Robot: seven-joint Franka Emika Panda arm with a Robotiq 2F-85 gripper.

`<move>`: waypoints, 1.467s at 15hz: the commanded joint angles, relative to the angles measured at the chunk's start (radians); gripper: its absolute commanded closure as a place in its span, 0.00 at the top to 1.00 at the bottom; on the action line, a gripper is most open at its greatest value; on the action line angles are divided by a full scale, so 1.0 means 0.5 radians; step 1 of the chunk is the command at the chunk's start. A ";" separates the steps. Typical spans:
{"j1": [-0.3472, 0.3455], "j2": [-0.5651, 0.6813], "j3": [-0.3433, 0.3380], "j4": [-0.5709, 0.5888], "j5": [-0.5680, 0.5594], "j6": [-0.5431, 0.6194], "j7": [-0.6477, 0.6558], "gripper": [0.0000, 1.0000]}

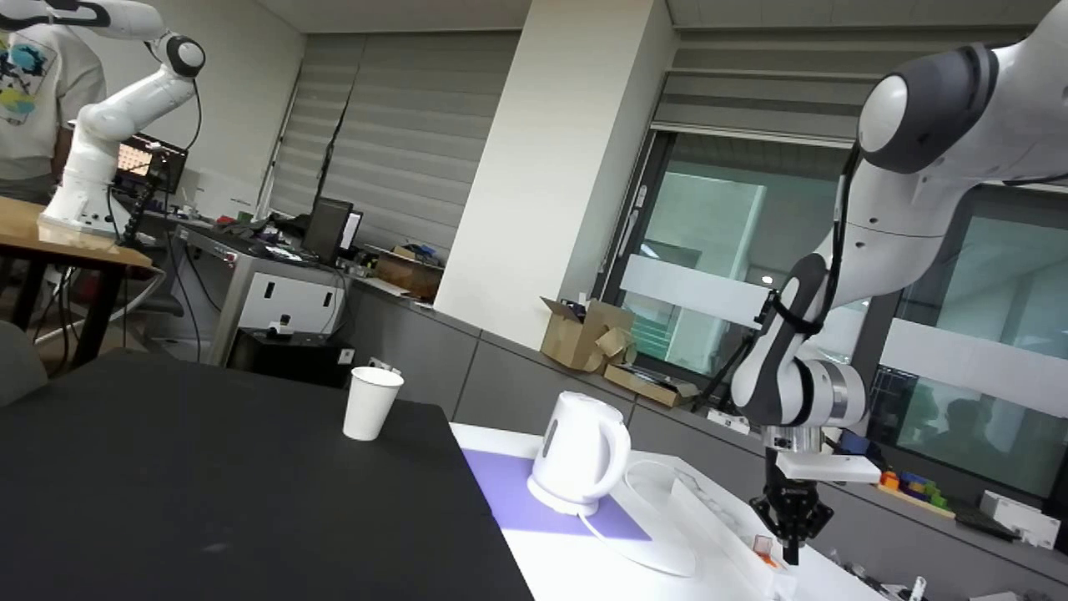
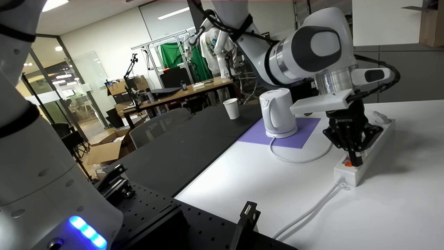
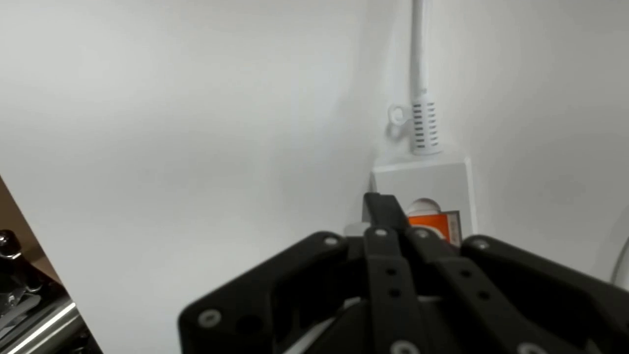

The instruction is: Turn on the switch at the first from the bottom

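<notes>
A long white power strip lies on the white table. It also shows in the wrist view. An orange switch with a clear part beside it sits near the strip's corded end. The switch is partly hidden by the fingers in the wrist view; it also shows in an exterior view. My gripper points down with its fingers together and nothing seen between them. Its tips are at the strip's edge, right beside the orange switch. I cannot tell whether they touch it. The strip's other switches are hidden behind the gripper.
A white kettle stands on a purple mat. Its cord runs across the table to the strip's far side. A white paper cup stands on the black table. The strip's cord runs toward the robot base.
</notes>
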 commanded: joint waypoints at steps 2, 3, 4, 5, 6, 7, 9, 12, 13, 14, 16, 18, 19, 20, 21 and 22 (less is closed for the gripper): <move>-0.049 0.026 0.037 0.048 0.014 0.039 0.003 0.00; -0.058 0.029 0.048 0.056 0.021 0.038 -0.004 0.00; -0.069 0.030 0.061 0.058 0.028 0.038 -0.011 0.00; -0.077 0.032 0.074 0.061 0.034 0.034 -0.016 0.00; -0.087 0.031 0.087 0.062 0.038 0.034 -0.024 0.00; -0.094 0.032 0.098 0.062 0.043 0.038 -0.028 0.00; -0.108 0.030 0.120 0.058 0.058 0.061 -0.041 0.00; -0.122 0.028 0.149 0.043 0.063 0.135 -0.068 0.00; -0.125 0.030 0.156 0.042 0.063 0.152 -0.075 0.00; -0.125 0.033 0.161 0.042 0.062 0.167 -0.078 0.00; -0.131 0.038 0.173 0.049 0.065 0.168 -0.087 0.00; -0.130 0.040 0.177 0.054 0.069 0.137 -0.081 0.00; -0.124 0.042 0.172 0.056 0.066 0.126 -0.073 0.00; -0.121 0.044 0.169 0.057 0.066 0.117 -0.067 0.00; -0.119 0.046 0.165 0.058 0.066 0.115 -0.062 0.00; -0.116 0.050 0.160 0.062 0.065 0.109 -0.055 0.00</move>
